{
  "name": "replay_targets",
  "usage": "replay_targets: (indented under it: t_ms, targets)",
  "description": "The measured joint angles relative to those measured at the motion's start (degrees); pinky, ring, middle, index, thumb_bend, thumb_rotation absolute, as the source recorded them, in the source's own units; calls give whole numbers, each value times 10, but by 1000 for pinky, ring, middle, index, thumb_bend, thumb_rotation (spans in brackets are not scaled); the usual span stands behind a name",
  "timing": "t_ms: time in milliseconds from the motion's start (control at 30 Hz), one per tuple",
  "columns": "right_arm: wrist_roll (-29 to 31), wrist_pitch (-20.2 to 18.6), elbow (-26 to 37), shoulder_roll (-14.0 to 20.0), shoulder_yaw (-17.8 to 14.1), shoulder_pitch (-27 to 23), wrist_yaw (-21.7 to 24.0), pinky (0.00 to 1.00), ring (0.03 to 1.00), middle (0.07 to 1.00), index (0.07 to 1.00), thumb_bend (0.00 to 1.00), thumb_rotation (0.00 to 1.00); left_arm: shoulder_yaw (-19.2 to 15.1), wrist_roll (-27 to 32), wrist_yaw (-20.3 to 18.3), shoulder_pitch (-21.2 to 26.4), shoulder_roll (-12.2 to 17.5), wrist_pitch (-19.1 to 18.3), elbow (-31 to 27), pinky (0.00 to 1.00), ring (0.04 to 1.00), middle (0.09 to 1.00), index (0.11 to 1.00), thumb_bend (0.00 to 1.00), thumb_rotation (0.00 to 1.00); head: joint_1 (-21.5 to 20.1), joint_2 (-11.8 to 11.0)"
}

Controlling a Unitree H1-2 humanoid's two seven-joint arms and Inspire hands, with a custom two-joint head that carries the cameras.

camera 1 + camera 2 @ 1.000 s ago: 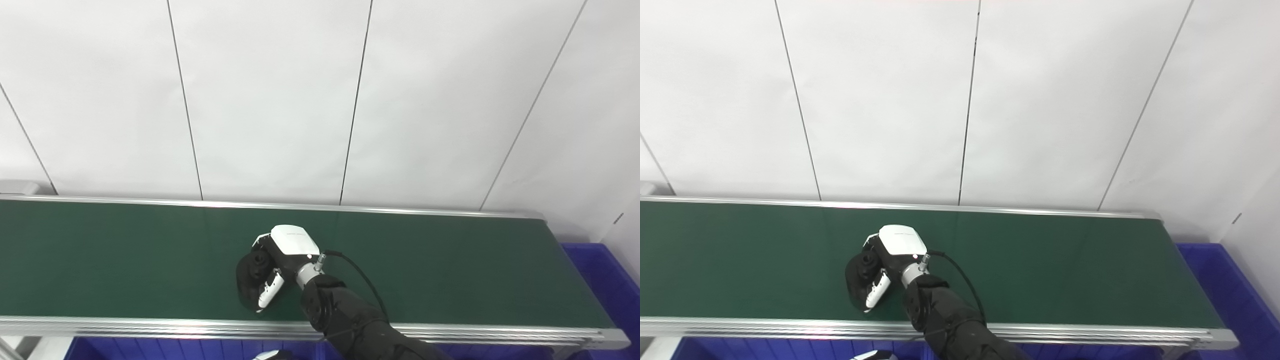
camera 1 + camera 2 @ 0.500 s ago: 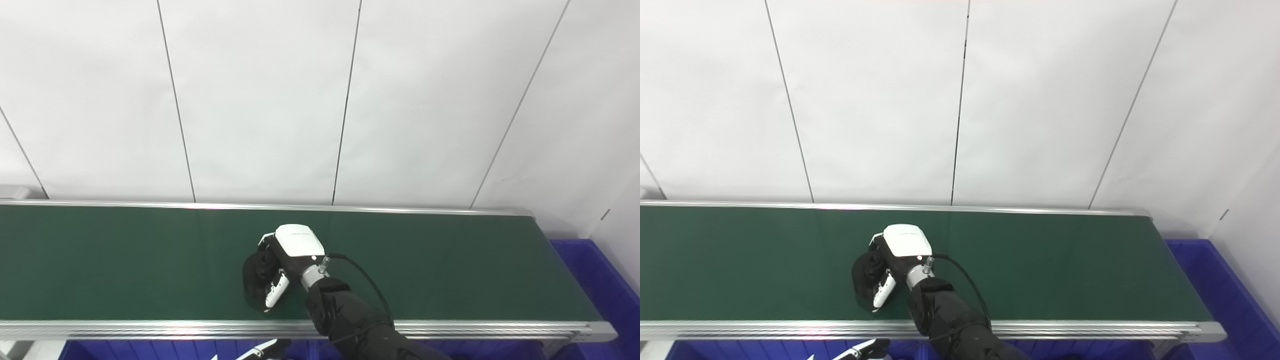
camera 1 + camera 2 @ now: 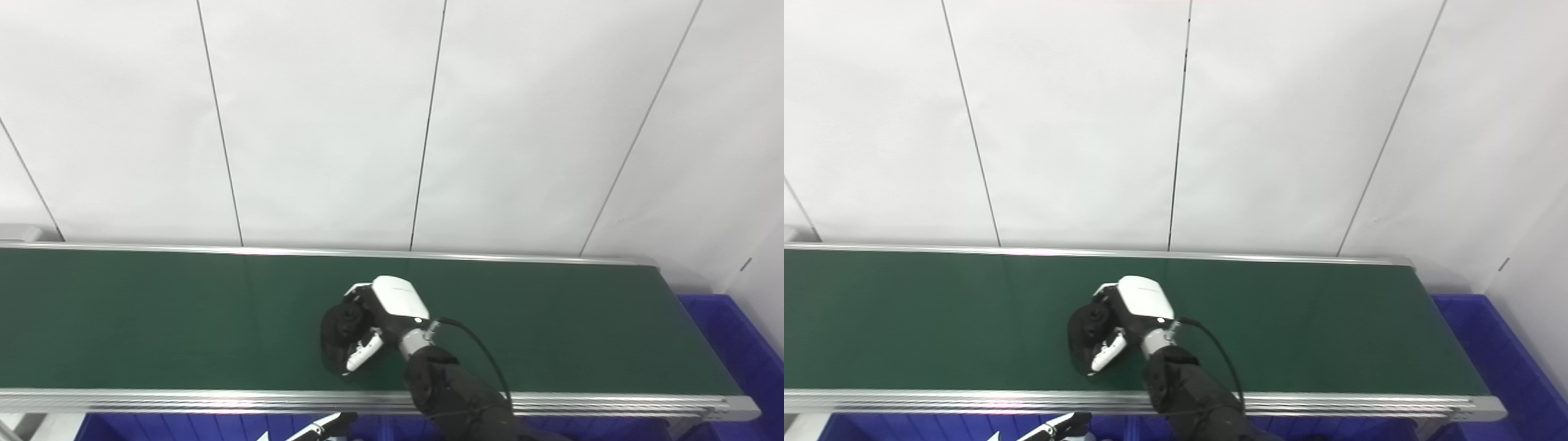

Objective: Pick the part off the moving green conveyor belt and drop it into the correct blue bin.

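One black part [image 3: 338,334], rounded and dark, sits just below the centre of the frame, on the near half of the single green conveyor belt [image 3: 153,318] that runs from the left edge of the picture and ends short of the right edge. The right hand [image 3: 373,318], white-backed with black fingers, is wrapped around this part, its fingers curled over the top and its white thumb pressed on the near side. Whether the part is lifted or touching the belt cannot be told. The right arm, in a black sleeve with one black cable looping beside it, rises from the bottom edge right of centre.

At the bottom edge, left of centre, only a sliver of the left hand [image 3: 318,427] shows below the belt's near metal rail; its fingers cannot be made out, so its state cannot be told.

Blue bins show in two places: one [image 3: 744,343] at the lower right beyond the belt's end, another [image 3: 184,427] along the bottom edge under the rail. Behind the belt stands one white panelled wall [image 3: 331,122].
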State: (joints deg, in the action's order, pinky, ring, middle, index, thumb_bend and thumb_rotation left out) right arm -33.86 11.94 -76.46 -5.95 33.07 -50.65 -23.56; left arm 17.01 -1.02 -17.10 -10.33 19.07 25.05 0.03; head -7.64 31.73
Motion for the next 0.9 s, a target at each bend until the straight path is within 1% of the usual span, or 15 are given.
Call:
replay_targets:
  t_ms: [100,133,233,267,300,333,467,500,700,800,867,900]
  targets:
    - [1,2,28,16,-8,14,-1,379,418,503,514,516,0,0,0,-6,3,-2,0,6,838,909,945,916,492,555,-4,1]
    - [1,2,40,23,-10,20,0,399,427,501,508,517,0,0,0,-8,4,-3,0,8,841,910,946,916,492,555,-4,1]
    - [1,1,89,46,-18,45,5,419,440,512,495,517,0,-1,2,-16,7,-4,0,9,845,913,947,917,491,552,-9,2]
    - [1,-1,111,56,-23,56,11,406,436,520,495,517,0,-2,3,-18,8,-5,0,10,845,913,946,917,492,551,-12,2]
    - [0,-6,139,64,-27,68,17,404,435,521,495,517,0,-3,6,-20,10,-6,0,10,845,913,946,917,492,550,-12,2]
    - [0,-12,164,72,-31,82,26,381,426,517,502,516,0,-5,7,-20,10,-8,0,11,844,912,944,915,493,555,-12,2]
    - [0,-39,304,105,-55,140,62,361,414,511,511,516,0,-8,7,-29,14,-15,0,17,845,911,942,916,490,557,-18,4]
    - [0,-44,319,108,-59,145,68,357,414,510,511,516,0,-8,7,-31,15,-16,0,18,846,913,943,917,488,558,-22,4]
    - [-2,-96,491,143,-94,202,127,339,413,516,507,515,0,-13,7,-40,20,-18,0,31,858,922,948,922,481,578,-29,5]
    - [-8,-104,552,156,-104,231,141,332,404,503,518,515,0,-14,8,-49,21,-19,0,31,861,925,952,927,478,579,-35,9]
    - [-10,-109,585,163,-111,255,154,358,417,519,501,515,0,-16,9,-56,22,-19,0,33,864,927,955,930,474,578,-39,9]
    - [-11,-120,609,167,-116,267,162,374,424,529,488,515,0,-17,9,-59,23,-19,0,34,866,930,957,931,470,579,-39,10]
